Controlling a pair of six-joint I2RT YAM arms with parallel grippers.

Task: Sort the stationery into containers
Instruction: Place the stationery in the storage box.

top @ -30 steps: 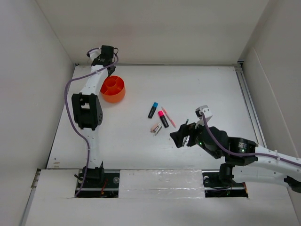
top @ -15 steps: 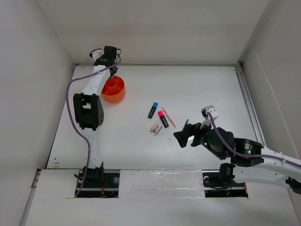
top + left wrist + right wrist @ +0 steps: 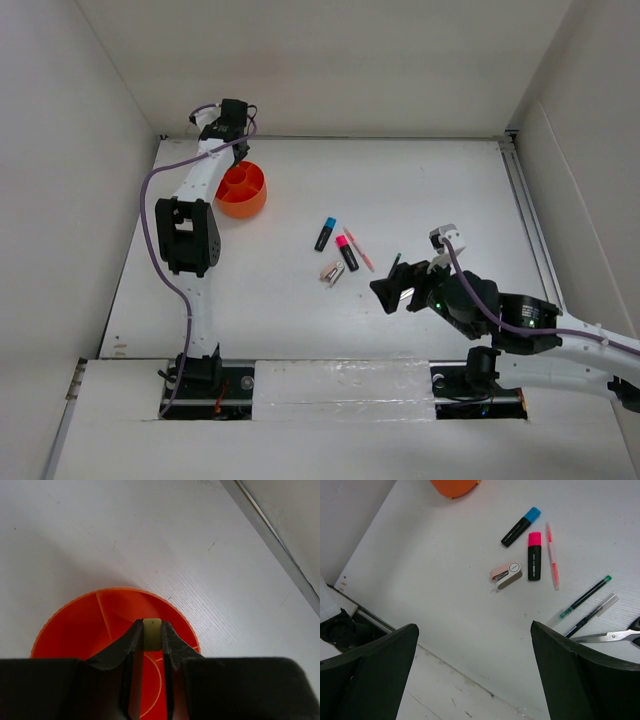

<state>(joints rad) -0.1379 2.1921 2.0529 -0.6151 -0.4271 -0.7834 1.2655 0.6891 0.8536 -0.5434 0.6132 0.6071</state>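
At far left: round orange organiser (image 3: 245,208), thin inner dividers.

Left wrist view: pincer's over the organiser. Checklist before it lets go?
1. Left pincer shut on small pale item: ok.
2. Item above orange organiser: ok.
3. Which compartment lies below: cannot tell.
4. Right pincer open, empty, away from organiser: ok.
5. Everything sorted: not ok; blue-capped highlighter, pink-capped highlighter and scissors lie loose.
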